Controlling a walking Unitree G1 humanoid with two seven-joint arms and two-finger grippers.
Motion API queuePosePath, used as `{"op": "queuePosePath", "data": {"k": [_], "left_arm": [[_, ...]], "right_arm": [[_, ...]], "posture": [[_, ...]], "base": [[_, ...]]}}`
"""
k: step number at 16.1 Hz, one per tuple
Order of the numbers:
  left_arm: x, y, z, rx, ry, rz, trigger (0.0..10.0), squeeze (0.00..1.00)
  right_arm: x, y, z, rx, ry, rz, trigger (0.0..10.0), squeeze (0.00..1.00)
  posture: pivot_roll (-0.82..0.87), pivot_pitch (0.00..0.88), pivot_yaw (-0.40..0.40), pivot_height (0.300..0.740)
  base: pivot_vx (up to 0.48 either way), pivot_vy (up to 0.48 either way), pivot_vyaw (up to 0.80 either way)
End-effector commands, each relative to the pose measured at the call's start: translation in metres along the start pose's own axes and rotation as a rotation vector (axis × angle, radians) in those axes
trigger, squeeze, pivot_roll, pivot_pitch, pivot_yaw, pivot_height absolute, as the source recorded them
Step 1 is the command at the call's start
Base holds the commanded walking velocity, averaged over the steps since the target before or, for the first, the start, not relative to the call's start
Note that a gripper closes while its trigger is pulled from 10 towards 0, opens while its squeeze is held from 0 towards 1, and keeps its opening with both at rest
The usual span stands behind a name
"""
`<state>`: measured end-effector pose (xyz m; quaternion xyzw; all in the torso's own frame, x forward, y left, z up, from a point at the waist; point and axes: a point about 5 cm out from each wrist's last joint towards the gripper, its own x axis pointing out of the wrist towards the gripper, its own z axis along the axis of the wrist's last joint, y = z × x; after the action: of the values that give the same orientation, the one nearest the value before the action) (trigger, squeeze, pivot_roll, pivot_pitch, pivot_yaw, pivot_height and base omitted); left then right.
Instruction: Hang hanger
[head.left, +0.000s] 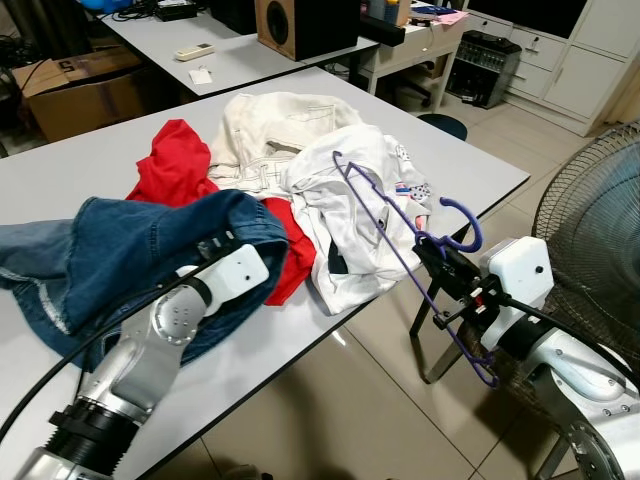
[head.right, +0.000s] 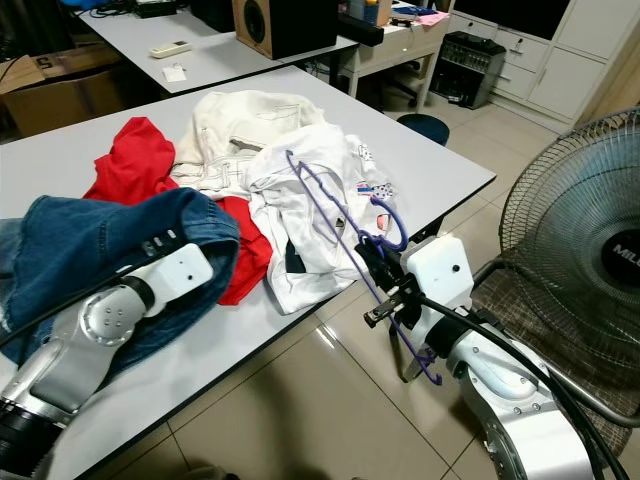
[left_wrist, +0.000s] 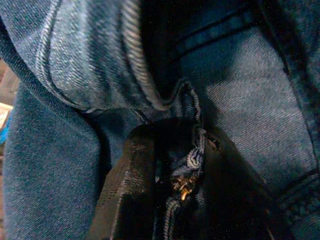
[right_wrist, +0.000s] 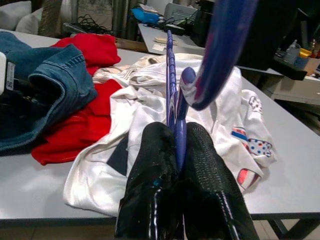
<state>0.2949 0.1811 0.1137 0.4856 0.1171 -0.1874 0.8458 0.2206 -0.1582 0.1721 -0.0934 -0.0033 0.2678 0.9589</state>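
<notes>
Head views: we note a white table (head.left: 90, 165) heaped with clothes, tiled floor, a fan (head.right: 590, 250) at the robot's right marked "MIL", rest cut off; the right gripper (head.left: 455, 275) holds the purple hanger (head.left: 385, 215) off the table's edge. Left wrist: left gripper (left_wrist: 182, 185) pinches the jeans (left_wrist: 65, 70) at the zipper. Right wrist: fingers (right_wrist: 150, 170) pressed together on the hanger's wire below its hook.
</notes>
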Motion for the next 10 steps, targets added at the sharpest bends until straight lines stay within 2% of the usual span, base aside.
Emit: {"op": "queuePosePath", "data": {"k": [1, 2, 7, 10], "left_arm": [[-0.001, 0.007, -0.006, 0.013, 0.034, 0.023, 7.0, 0.0], [-0.006, 0.005, -0.011, 0.027, 0.048, -0.008, 9.9, 0.0], [-0.017, 0.003, -0.017, 0.056, 0.088, -0.054, 10.0, 0.0], [-0.027, 0.008, -0.016, 0.009, 0.101, -0.044, 10.0, 0.0]], "right_arm": [[-0.003, -0.001, 0.007, -0.016, -0.021, -0.001, 10.0, 0.0], [-0.003, -0.002, 0.008, -0.018, -0.021, -0.003, 10.0, 0.0], [-0.002, -0.002, 0.008, -0.018, -0.023, -0.001, 10.0, 0.0], [-0.001, -0.002, 0.008, -0.015, -0.028, -0.003, 10.0, 0.0]], "posture": [[-0.09, 0.0, -0.003, 0.74], [-0.09, 0.0, -0.002, 0.74], [-0.08, 0.0, -0.005, 0.74], [-0.07, 0.0, 0.004, 0.74]], "base": [[0.0, 0.0, 0.0], [0.0, 0.0, 0.0], [0.0, 0.0, 0.0], [0.0, 0.0, 0.0]]}}
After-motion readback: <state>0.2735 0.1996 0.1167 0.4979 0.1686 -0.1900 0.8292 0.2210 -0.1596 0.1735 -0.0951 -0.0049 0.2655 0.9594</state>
